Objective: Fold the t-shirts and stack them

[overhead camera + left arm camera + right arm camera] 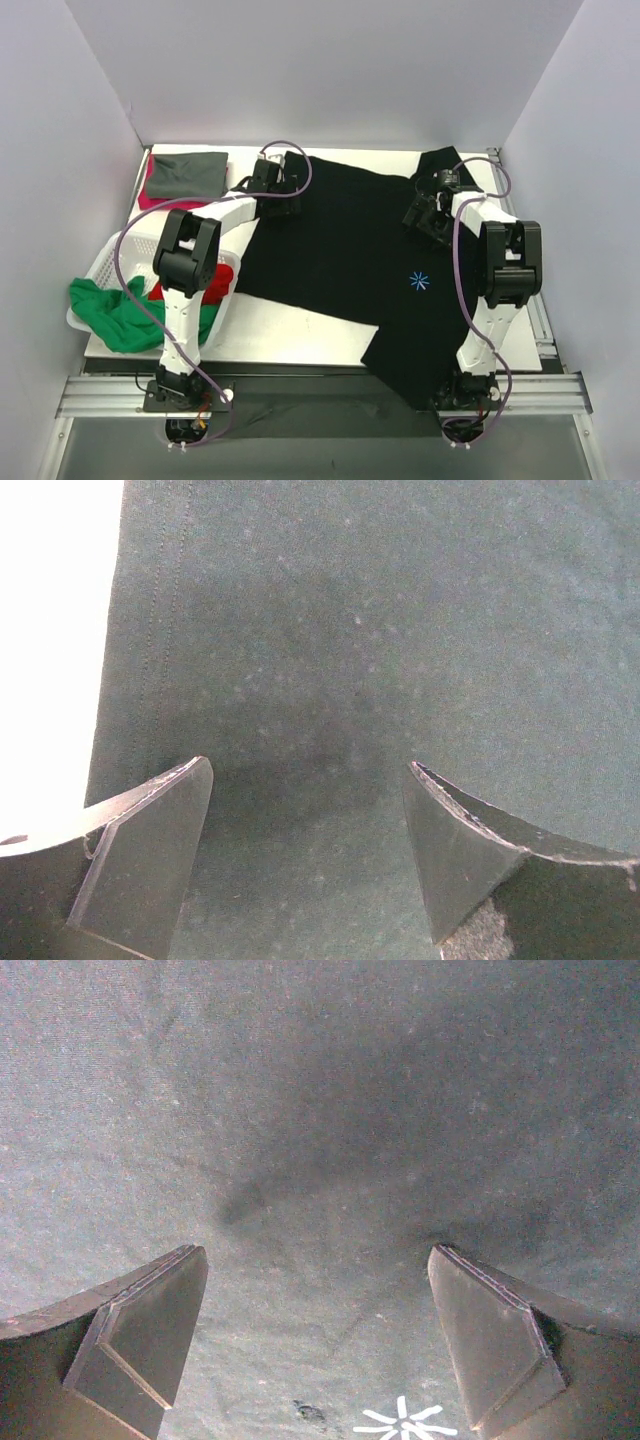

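A large black t-shirt point(350, 250) lies spread across the table, with a light-blue starburst print point(419, 281) at its right middle. My left gripper point(275, 188) is open, low over the shirt's far left part near its stitched hem point(160, 630). My right gripper point(425, 215) is open, low over the shirt's far right part; flat black cloth point(320, 1160) fills its view, and a small white starburst point(405, 1425) shows between the fingers. A folded grey-green tee point(188, 172) lies on a pink-red one point(150, 192) at the far left. A green tee point(115, 315) and a red tee point(190, 290) lie in the basket.
A white perforated basket point(105, 262) stands at the left edge of the table, partly behind my left arm. White walls close in the back and both sides. The black shirt's near sleeve hangs over the table's near edge point(420, 375).
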Robot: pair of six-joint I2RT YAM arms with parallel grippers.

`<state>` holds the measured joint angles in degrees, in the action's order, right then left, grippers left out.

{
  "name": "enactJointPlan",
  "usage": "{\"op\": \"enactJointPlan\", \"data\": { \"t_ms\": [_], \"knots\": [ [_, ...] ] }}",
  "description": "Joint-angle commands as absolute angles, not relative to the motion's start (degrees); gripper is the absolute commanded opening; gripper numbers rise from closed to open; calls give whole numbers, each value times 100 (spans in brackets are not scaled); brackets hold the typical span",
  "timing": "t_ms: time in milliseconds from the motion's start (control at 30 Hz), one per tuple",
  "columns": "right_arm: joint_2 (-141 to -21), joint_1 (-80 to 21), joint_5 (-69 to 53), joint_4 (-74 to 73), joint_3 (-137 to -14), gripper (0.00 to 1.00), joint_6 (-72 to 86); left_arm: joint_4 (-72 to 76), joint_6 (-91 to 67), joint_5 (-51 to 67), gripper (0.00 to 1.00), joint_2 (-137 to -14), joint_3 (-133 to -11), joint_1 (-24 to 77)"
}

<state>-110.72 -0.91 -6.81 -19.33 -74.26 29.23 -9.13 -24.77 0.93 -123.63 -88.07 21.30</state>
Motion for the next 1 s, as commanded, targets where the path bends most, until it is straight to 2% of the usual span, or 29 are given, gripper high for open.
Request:
{"op": "enactJointPlan", "data": {
  "t_ms": [0,200,367,700,967],
  "knots": [
    [-11355,-44,-764,-2197,-7857,99,2778,-1081,-2364,62,88,-12612,-9262,2039],
    [-11479,-35,-782,-2434,-8411,98,2549,-1152,-2338,-123,88,-12561,-9554,2074],
    [-10803,-88,-853,-2461,-8298,98,2514,-1090,-2267,-535,88,-11981,-9203,2241],
    [-9432,-921,148,-2329,-6551,98,2812,-694,-2355,-747,88,-10750,-7569,2583],
    [-8816,-1160,105,-1864,-5292,98,3199,-326,-2496,-572,88,-10345,-6426,2821]
  ]
}}
